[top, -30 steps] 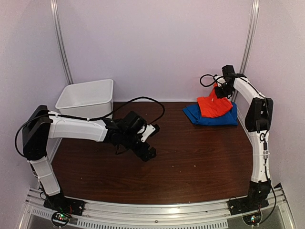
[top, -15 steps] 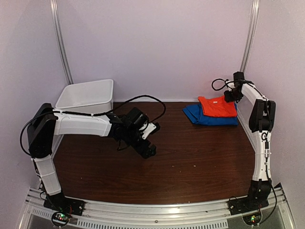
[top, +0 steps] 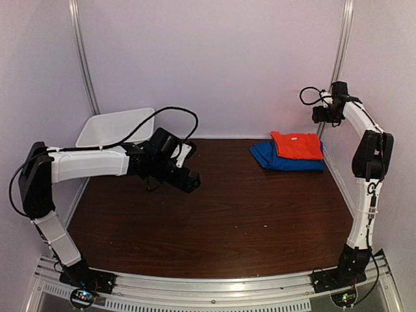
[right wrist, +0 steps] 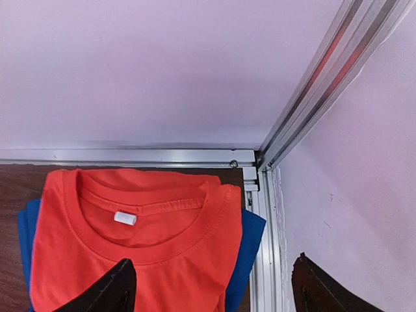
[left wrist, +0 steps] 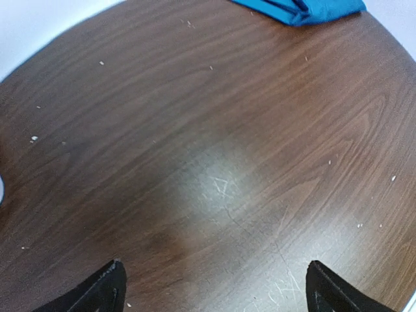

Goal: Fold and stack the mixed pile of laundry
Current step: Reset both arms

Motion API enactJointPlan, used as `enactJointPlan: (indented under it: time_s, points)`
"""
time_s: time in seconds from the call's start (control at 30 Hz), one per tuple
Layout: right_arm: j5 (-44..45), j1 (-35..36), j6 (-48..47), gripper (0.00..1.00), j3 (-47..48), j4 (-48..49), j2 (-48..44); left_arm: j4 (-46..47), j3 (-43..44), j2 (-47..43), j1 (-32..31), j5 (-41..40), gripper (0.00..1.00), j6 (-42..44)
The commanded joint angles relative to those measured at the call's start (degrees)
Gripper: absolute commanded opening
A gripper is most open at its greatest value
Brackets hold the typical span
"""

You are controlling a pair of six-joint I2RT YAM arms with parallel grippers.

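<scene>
White bin (top: 107, 127) sits far left against the wall; the left arm's cable loops over it. Far-right corner is tight: frame post (top: 339, 45) and base rail (right wrist: 130, 156) run just beside the stack. The middle and near parts of the table (top: 247, 214) are bare wood.

Left gripper (top: 187, 182) is left of centre over bare wood, well apart from the clothes, fingers spread wide, nothing between them. Right gripper (top: 323, 114) hangs above the corner by the post, fingers apart, holding nothing.

Orange-red T-shirt (top: 297, 145) is folded flat, collar toward the far wall, white neck label (right wrist: 125, 218) showing. It lies on the folded blue garment (top: 286, 162), whose edges show left, right and near.
</scene>
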Motion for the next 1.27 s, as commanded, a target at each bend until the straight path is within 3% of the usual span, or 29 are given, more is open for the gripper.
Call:
enactJointPlan:
  time_s: [0.0,0.17,0.3,0.4,0.47,0.5,1.0,1.23]
  points:
    - [-8.72,-0.08,6.28,0.82,-4.71,-0.24,-8.35,4.15,-0.69,-5.95,1.43,-4.26,0.98,-4.47]
    - [-15.28,0.16,11.62,0.81,-9.45,-3.17,-15.86,-1.84,4.05,-8.73,6.86,-1.08,0.98,-7.68]
    - [-20.93,1.21,14.61,0.82,-17.83,-2.25,-23.18,-6.9,9.65,-11.3,10.09,-1.83,0.98,-5.32]
    - [-23.85,2.92,15.25,0.86,-25.88,-0.75,-29.15,-11.3,11.92,-12.9,11.46,-4.81,0.98,-3.64]
    - [-26.09,4.47,15.64,0.99,-32.21,1.11,-33.38,-14.91,12.87,-12.82,12.55,-4.63,0.98,-3.0]
    - [-27.3,5.4,16.19,1.0,-35.81,2.55,-35.74,-16.65,12.76,-12.68,12.98,-4.28,0.98,-3.07]
    - [-23.58,23.43,27.6,1.0,-84.46,21.22,-62.87,-11.8,-17.19,-25.25,13.31,-1.09,0.98,-11.99]
    - [-21.73,25.3,29.06,1.0,-91.72,21.56,-68.54,-9.68,-22.47,-28.41,13.31,-1.79,0.98,-13.07]
